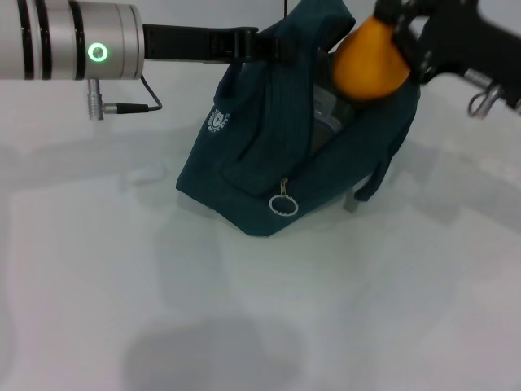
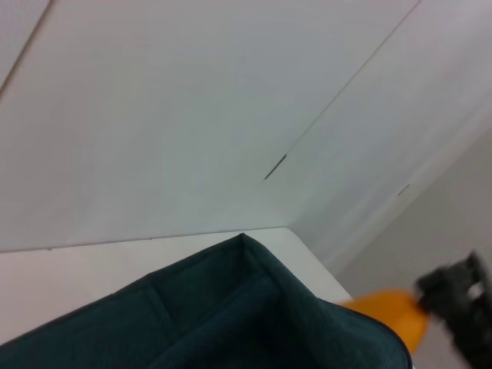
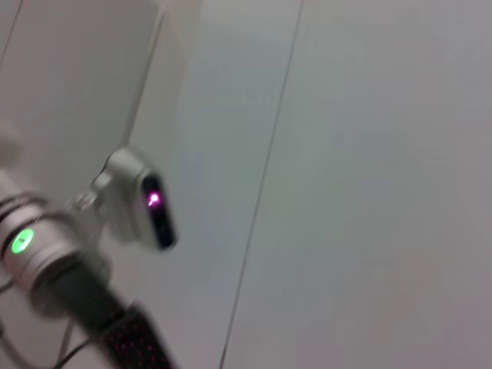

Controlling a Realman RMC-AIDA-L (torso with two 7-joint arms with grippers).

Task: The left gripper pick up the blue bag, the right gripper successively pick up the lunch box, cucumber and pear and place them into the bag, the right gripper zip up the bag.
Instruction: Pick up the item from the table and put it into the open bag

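One pear (image 1: 370, 61) is pinched in the right gripper (image 1: 404, 47) just above the open blue bag (image 1: 269, 175), so lower it straight in slowly while the left gripper (image 1: 259, 45) grips the bag's top edge.

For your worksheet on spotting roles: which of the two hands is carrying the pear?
The right hand, carrying the pear above the bag; the left hand grips fabric.

A round white emblem (image 1: 218, 120) marks the blue bag (image 1: 244, 179), left of frame centre; its lettering is unreadable.
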